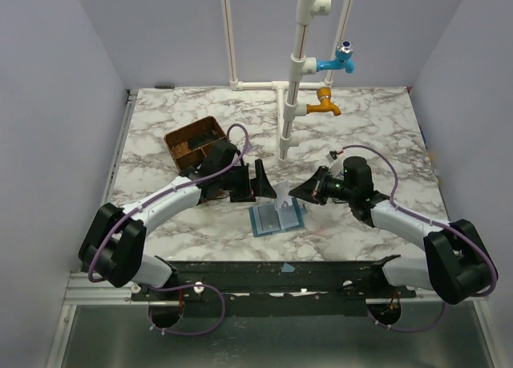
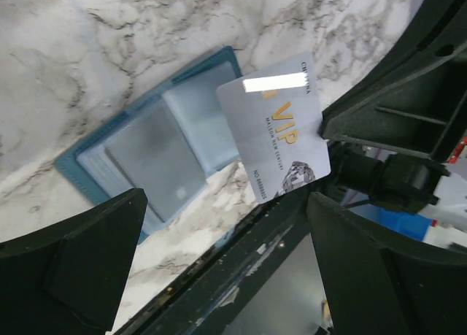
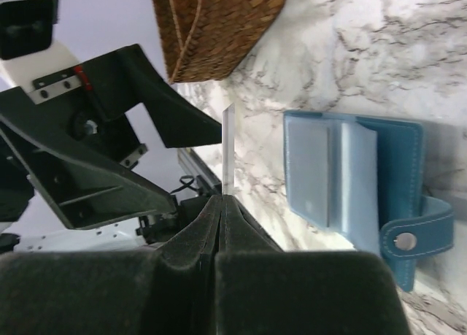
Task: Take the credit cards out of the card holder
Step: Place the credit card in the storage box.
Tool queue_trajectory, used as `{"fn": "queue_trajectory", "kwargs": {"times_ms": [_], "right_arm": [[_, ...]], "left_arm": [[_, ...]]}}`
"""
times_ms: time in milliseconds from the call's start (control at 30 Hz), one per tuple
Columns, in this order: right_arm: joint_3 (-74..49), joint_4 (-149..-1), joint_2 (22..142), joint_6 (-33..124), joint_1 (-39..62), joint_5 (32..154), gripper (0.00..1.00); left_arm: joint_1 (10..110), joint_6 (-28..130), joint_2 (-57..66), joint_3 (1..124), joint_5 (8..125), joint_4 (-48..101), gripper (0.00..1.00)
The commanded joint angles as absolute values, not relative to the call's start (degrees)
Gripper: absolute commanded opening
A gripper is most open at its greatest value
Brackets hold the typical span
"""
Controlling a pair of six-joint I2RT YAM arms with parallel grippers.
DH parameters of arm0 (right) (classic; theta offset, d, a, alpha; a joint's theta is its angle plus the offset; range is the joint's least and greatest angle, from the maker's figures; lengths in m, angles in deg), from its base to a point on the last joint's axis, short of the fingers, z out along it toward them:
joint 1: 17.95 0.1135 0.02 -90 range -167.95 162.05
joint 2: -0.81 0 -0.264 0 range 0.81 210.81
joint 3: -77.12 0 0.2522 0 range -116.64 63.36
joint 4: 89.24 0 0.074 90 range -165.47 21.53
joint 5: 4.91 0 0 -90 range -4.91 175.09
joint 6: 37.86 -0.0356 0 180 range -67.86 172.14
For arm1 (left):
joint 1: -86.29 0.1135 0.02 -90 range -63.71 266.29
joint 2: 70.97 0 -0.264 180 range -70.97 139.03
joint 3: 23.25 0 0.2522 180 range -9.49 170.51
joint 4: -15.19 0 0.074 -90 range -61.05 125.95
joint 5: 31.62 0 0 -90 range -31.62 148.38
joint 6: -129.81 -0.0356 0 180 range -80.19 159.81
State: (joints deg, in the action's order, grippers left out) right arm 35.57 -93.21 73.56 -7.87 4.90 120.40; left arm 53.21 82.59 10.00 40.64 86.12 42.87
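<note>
Credit card (image 2: 281, 131) pinched by right tool (image 3: 225, 198)

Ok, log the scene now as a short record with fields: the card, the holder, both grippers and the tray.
card: silver VIP card, out of the sleeve, held in the air
card holder: blue card holder, lying open on the marble table
right gripper: right gripper shut on the card's edge
left gripper: left gripper open, holding nothing, beside the card
tray: brown woven tray, behind the left arm, apart from the holder
</note>
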Motion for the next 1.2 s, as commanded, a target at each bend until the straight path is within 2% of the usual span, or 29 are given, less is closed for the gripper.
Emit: {"fn": "queue_trajectory", "kwargs": {"times_ms": [0, 200, 333, 467, 767, 833, 867, 900, 933, 967, 1033, 1100, 1167], "right_arm": [[34.23, -98.48, 72.17, -12.99, 4.73, 125.07, 0.01], [34.44, -105.00, 72.38, -18.38, 4.73, 127.96, 0.01], [34.62, -107.67, 72.66, -20.52, 4.68, 129.19, 0.01], [34.57, -107.81, 72.71, -20.72, 4.72, 129.59, 0.01], [34.80, -105.90, 72.50, -18.96, 4.73, 129.22, 0.01], [34.31, -103.75, 72.15, -17.42, 4.73, 128.37, 0.02], [33.95, -102.09, 71.89, -16.37, 4.72, 127.72, 0.06], [33.47, -100.54, 71.65, -15.44, 4.69, 127.11, 0.16], [32.95, -98.84, 71.46, -14.32, 4.65, 126.48, 0.30], [32.57, -97.29, 71.18, -13.50, 4.68, 125.96, 0.48], [31.67, -94.18, 70.46, -11.58, 4.72, 124.41, 0.73], [30.85, -91.54, 69.75, -10.00, 4.71, 122.78, 0.85], [29.86, -88.63, 69.38, -8.09, 4.68, 121.05, 0.90]], "left_arm": [[53.93, 89.63, 8.13, 37.99, 94.77, 33.02, 0.95], [54.60, 96.36, 8.30, 35.09, 99.88, 23.65, 0.93], [54.82, 101.14, 8.78, 33.48, 102.36, 17.15, 0.82], [55.04, 104.05, 9.09, 32.54, 103.57, 12.88, 0.63], [55.06, 105.99, 9.60, 32.08, 104.80, 9.88, 0.02], [55.09, 105.84, 9.62, 31.99, 104.83, 9.93, 0.00], [55.05, 105.62, 9.54, 32.14, 104.79, 10.24, 0.00], [55.13, 105.13, 9.51, 32.25, 104.58, 11.02, 0.00], [55.09, 104.46, 9.44, 32.47, 104.40, 11.95, 0.00], [55.10, 103.44, 9.28, 32.72, 103.99, 13.41, 0.00], [55.16, 101.04, 8.56, 33.32, 102.66, 16.88, 0.00], [55.09, 98.43, 7.40, 33.87, 100.90, 20.75, 0.00], [55.41, 96.30, 6.38, 34.19, 99.53, 23.74, 0.00]]}}
